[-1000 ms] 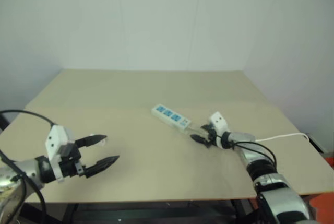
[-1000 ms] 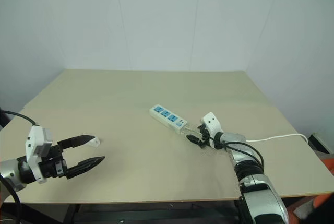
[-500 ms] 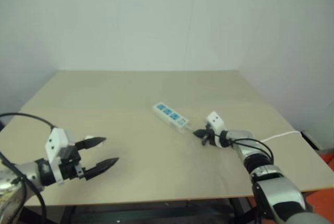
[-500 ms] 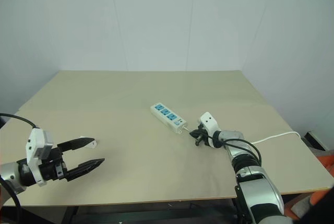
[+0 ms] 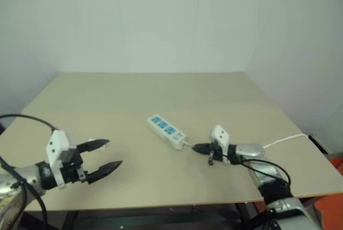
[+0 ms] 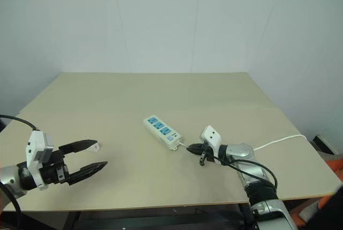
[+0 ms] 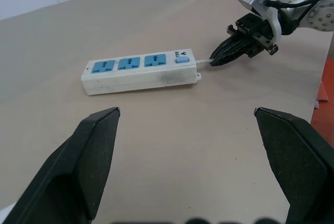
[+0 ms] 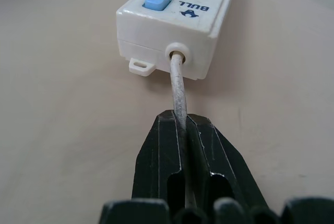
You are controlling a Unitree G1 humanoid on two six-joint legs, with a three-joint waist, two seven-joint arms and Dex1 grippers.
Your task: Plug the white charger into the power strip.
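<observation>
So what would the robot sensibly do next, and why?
Probably keep drawing the power strip a little nearer by its cord, which the right hand pinches just behind the strip. The left hand waits open, with what may be the white charger by its fingertip.

Soft, even light fills the room, seemingly from overhead; the surface (image 6: 134,96) shows no glare; the power strip (image 6: 161,131) casts only a faint shadow; the left eye view looks slightly hazier than the right; close to the wrist, the right gripper (image 8: 185,145) stays sharp while the far surface softens.
</observation>
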